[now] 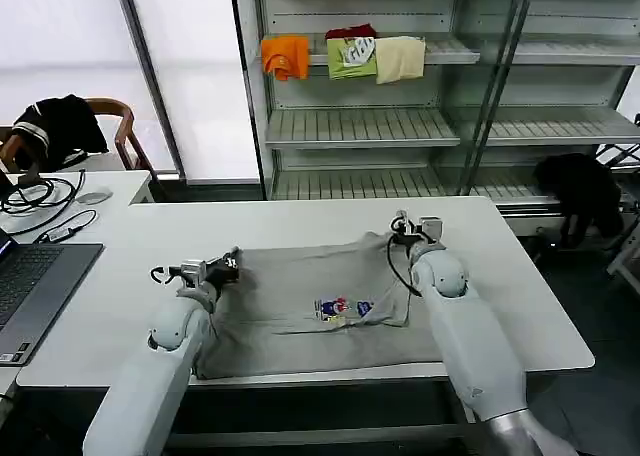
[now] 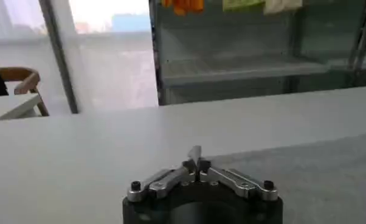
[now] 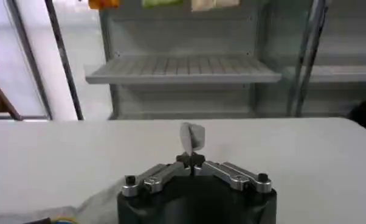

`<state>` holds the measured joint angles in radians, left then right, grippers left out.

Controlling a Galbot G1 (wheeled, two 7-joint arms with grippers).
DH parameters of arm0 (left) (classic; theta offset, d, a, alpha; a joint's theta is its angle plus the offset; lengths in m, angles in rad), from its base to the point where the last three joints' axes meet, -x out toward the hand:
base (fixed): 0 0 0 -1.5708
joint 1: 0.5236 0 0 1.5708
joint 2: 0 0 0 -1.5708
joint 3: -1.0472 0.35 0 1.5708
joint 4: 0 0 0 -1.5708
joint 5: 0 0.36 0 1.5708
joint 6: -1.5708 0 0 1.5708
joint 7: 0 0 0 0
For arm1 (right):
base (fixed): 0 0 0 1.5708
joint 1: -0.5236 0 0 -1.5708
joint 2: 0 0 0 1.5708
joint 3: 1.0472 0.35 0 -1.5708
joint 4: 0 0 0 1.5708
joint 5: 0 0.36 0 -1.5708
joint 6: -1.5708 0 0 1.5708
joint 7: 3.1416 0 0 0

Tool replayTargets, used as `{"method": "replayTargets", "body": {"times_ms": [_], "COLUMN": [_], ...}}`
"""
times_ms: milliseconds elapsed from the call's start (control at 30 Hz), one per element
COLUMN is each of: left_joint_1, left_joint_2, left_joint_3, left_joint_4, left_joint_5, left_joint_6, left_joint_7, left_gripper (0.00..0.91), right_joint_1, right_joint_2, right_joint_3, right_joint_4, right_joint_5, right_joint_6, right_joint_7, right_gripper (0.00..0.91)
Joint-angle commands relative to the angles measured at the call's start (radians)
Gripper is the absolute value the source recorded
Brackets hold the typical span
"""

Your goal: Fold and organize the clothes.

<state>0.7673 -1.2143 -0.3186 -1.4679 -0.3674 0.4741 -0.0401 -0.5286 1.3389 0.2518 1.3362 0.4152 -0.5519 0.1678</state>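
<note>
I see the light grey T-shirt (image 1: 310,301) spread flat on the white tabletop (image 1: 520,306) just in front of me, print side up, its near hem close to the front edge, ready for a fold. My left gripper (image 1: 232,263) sits at the shirt's far left corner and my right gripper (image 1: 402,228) at its far right corner, both with jaws pressed closed; I cannot tell whether they pinch cloth. Beyond, shelves (image 1: 360,126) hold draped garments (image 1: 345,56).
</note>
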Motion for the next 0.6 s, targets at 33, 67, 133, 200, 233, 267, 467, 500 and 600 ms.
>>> {"method": "replayTargets", "body": {"times_ms": [33,67,133,200,233,267,467,500,600], "left_joint_1": [0.080,0.096,0.121,0.151,0.168,0.186,0.286,0.299,0.329], "left_joint_2": [0.027,0.035,0.042,0.056,0.060,0.067,0.092,0.094,0.096], "left_joint_3": [-0.019,-0.024,-0.036,-0.046,-0.051,-0.058,-0.092,-0.095,-0.108], "left_joint_4": [-0.165,-0.190,-0.212,-0.245,-0.259,-0.280,-0.355,-0.358,-0.383], "left_joint_5": [-0.007,-0.007,-0.009,-0.011,-0.012,-0.011,-0.008,-0.006,-0.006], "left_joint_6": [-0.022,-0.023,-0.023,-0.022,-0.022,-0.022,-0.025,-0.025,-0.023], "left_joint_7": [-0.006,-0.006,-0.005,0.000,0.002,0.005,0.013,0.015,0.016], "left_gripper": [0.010,0.010,0.010,0.020,0.010,0.020,0.020,0.010,0.010], "right_joint_1": [-0.081,-0.094,-0.129,-0.165,-0.176,-0.195,-0.290,-0.301,-0.354], "right_joint_2": [-0.014,-0.014,-0.023,-0.031,-0.034,-0.037,-0.045,-0.046,-0.064], "right_joint_3": [0.017,0.019,0.024,0.025,0.025,0.026,0.046,0.048,0.056], "right_joint_4": [0.190,0.204,0.250,0.290,0.301,0.323,0.439,0.452,0.504], "right_joint_5": [0.019,0.019,0.019,0.020,0.021,0.021,0.022,0.022,0.021], "right_joint_6": [0.004,0.004,0.006,0.006,0.006,0.006,0.004,0.004,0.001], "right_joint_7": [0.008,0.010,0.012,0.016,0.019,0.021,0.042,0.045,0.057], "right_gripper": [0.000,0.000,0.000,0.000,0.000,0.000,0.000,0.000,0.000]}}
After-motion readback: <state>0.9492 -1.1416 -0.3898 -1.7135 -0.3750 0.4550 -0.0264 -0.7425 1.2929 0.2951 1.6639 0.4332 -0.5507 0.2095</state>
